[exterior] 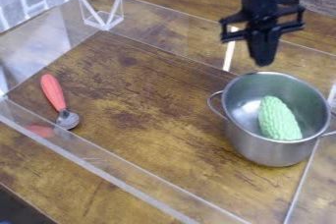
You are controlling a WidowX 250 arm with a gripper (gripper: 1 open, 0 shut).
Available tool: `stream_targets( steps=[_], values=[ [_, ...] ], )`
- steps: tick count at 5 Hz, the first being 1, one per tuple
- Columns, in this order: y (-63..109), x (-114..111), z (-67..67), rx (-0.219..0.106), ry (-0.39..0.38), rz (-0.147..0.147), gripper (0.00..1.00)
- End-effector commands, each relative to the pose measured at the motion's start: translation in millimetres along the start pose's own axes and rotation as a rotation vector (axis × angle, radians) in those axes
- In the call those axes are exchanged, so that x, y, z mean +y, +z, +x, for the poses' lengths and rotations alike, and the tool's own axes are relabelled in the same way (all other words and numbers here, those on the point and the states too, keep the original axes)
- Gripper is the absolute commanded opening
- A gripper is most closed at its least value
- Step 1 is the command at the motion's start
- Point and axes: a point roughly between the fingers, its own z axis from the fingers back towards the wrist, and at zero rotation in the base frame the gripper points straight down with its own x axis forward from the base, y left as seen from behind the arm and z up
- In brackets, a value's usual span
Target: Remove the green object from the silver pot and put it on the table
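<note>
The green object, light green and bumpy, lies inside the silver pot at the right of the table. My gripper hangs straight down just above the pot's far rim, behind the green object and clear of it. Its dark fingers are pressed together and hold nothing.
A red-handled metal spoon lies at the left near the front acrylic wall. A small clear acrylic stand sits at the back left. Clear walls edge the tabletop on all sides.
</note>
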Motion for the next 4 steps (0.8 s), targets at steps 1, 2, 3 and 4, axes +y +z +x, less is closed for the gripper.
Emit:
stream_targets(
  steps=[1,2,3,4],
  values=[
    [7.0,-18.8,-10.7,-0.027,-0.054,-0.023,0.00],
    [-8.7,-21.9,-16.9,-0.012,-0.073,0.006,0.00],
    [-24.6,-22.9,-18.3,0.005,-0.104,0.036,0.00],
    [-36.7,-24.9,-14.6,0.025,-0.131,0.049,0.00]
  ],
)
